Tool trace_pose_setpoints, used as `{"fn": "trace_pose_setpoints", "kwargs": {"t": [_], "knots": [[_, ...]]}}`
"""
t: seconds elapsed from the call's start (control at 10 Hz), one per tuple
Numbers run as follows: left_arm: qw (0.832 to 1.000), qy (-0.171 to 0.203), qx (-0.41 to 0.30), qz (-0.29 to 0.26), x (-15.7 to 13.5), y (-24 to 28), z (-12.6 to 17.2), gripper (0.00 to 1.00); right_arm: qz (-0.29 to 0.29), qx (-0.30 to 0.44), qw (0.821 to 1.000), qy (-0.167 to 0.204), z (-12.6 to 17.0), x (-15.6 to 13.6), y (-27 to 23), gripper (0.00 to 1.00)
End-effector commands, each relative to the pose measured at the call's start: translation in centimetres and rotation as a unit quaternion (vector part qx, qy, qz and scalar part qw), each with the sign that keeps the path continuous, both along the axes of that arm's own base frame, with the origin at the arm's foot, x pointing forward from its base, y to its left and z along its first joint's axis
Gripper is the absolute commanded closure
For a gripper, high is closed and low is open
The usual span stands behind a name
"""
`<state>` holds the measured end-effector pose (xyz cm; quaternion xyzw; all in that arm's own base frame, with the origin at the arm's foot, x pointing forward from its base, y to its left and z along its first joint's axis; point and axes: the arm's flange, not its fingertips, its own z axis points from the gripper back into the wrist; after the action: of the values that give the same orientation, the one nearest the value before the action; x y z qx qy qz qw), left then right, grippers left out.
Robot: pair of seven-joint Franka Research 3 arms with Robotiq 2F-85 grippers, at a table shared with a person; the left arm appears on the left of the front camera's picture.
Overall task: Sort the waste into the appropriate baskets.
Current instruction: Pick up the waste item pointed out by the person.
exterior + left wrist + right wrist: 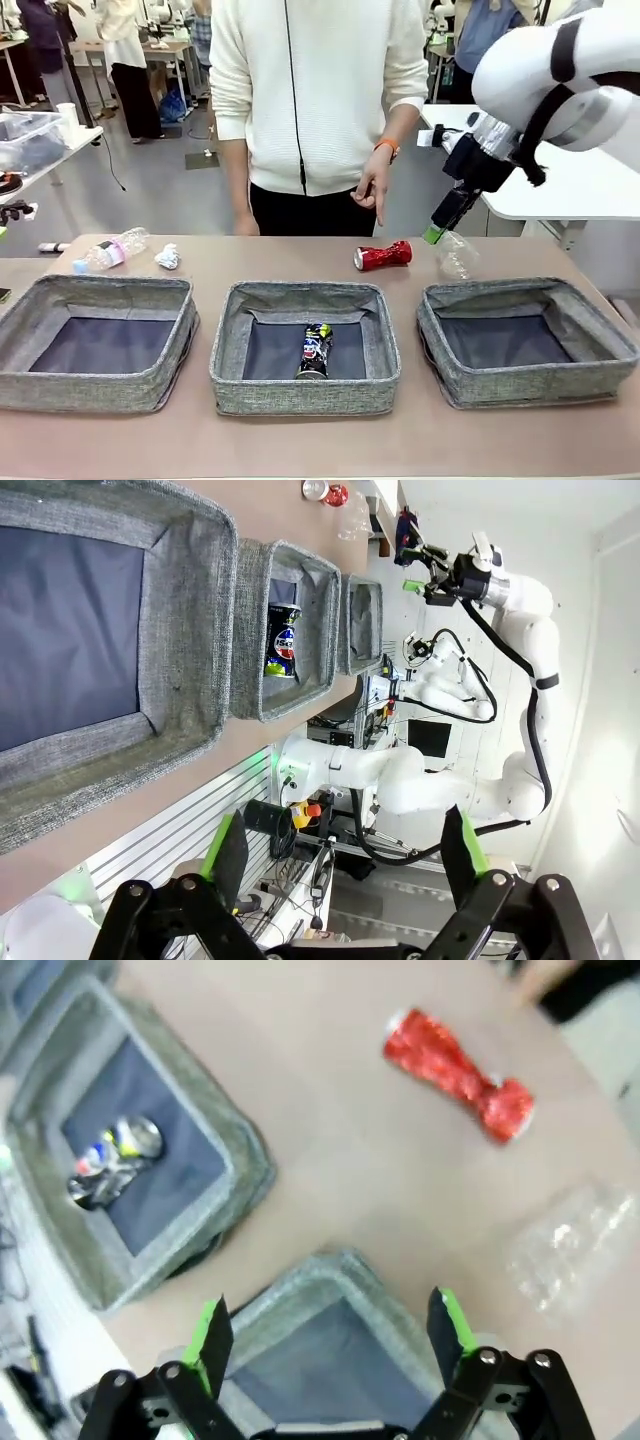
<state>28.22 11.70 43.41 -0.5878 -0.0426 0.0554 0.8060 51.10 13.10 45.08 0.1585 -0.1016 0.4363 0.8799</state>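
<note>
Three grey woven baskets stand in a row: left, middle, right. A dark printed can lies in the middle basket. Behind the baskets on the table lie a crushed red can, a clear plastic bottle, a pink-labelled bottle and a white paper wad. My right gripper hangs open and empty well above the table, to one side of the clear bottle, over the far rim of the right basket. My left gripper is open and empty, off the table's side, looking along the basket row.
A person in a white sweater stands at the far edge, one hand hanging above the red can. A white table stands at the right. Bare tabletop lies in front of the baskets.
</note>
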Motion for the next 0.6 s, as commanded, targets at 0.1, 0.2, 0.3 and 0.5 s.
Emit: {"fn": "trace_pose_setpoints", "kwargs": {"t": [0.1, 0.2, 0.3, 0.5], "knots": [[1.0, -0.001, -0.009, 0.002, -0.1, 0.0, 0.4, 0.0, 0.184, 0.014, 0.982, -0.043, -3.1, 5.9, 1.3, 0.0], [1.0, -0.001, -0.009, 0.002, -0.1, 0.0, 0.4, 0.0, 0.165, -0.001, 0.984, -0.066, -4.2, 7.2, 1.8, 0.0], [1.0, -0.001, -0.009, 0.002, -0.1, 0.0, 0.4, 0.0, 0.183, -0.006, 0.98, -0.075, -5.6, 8.3, 2.8, 0.0], [1.0, -0.001, -0.009, 0.002, -0.1, 0.0, 0.4, 0.0, 0.182, -0.078, 0.972, -0.126, -8.3, 9.7, 3.8, 0.0]]}}
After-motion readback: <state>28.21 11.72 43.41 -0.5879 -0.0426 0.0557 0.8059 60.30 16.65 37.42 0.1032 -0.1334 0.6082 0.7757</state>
